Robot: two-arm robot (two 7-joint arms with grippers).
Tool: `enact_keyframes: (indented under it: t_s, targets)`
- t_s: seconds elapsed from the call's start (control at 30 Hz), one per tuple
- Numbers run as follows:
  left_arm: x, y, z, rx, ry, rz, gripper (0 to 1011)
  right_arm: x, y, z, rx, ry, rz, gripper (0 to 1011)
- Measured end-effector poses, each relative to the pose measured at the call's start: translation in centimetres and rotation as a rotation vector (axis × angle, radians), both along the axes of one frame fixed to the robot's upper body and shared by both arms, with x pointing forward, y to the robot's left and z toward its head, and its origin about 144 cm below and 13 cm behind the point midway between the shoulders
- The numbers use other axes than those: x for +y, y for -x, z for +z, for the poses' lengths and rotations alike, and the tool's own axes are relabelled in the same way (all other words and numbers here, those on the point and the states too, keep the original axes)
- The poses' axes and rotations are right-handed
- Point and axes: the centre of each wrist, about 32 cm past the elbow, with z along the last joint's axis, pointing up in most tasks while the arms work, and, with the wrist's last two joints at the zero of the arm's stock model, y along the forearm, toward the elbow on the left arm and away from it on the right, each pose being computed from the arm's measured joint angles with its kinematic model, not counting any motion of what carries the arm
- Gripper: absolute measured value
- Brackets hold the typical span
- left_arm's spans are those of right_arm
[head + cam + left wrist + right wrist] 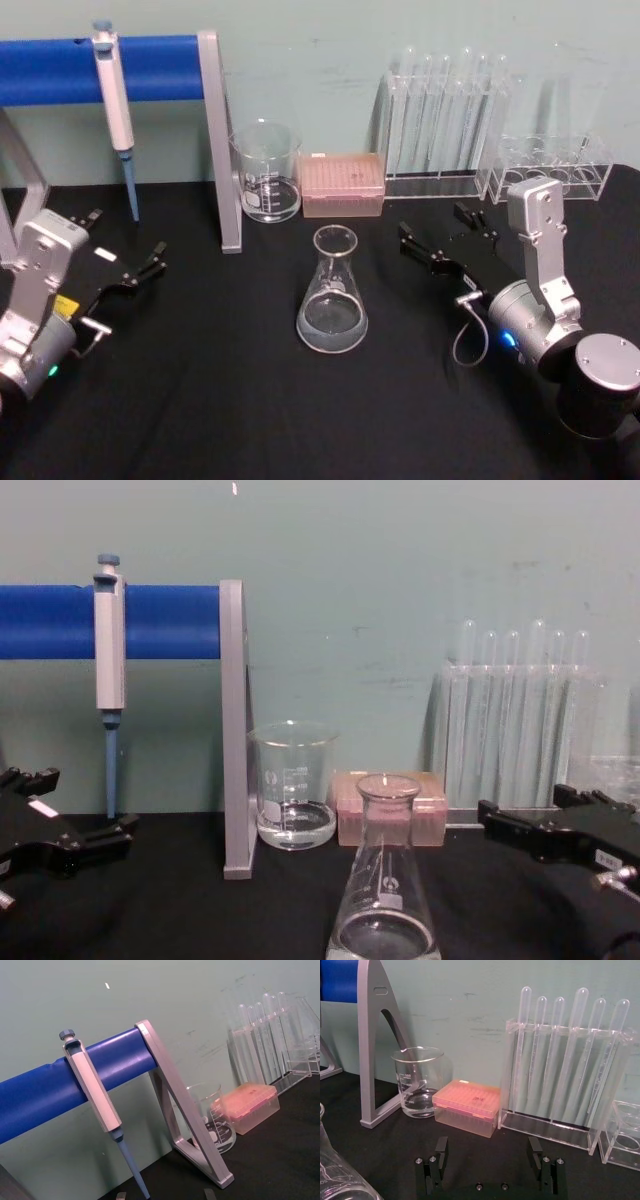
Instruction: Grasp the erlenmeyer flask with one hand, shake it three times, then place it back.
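**Flask untouched, both grippers clear**

We see the erlenmeyer flask (385, 880) upright mid-table, some clear liquid inside, in front of the beaker (266, 170) and pink tip box (343, 185). Right gripper (447, 229) just right of it, jaws wide apart, empty. Left gripper (126, 252) well apart, jaws spread, empty

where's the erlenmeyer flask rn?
In the head view the erlenmeyer flask stands upright at table centre, ungrasped, in front of the beaker and the pink tip box, between the left gripper and the right gripper.

Beaker (267, 172), pink tip box (343, 185), pipette (116, 110)
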Motion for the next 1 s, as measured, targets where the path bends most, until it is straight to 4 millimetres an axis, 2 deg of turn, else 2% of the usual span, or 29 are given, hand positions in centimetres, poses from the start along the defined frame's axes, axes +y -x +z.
enact_keyframes:
  t_s: [1.0]
  targets:
    - [0.00, 0.00, 0.00, 0.000, 0.000, 0.000, 1001, 0.00, 0.00, 0.00, 0.000, 0.000, 0.000, 1002]
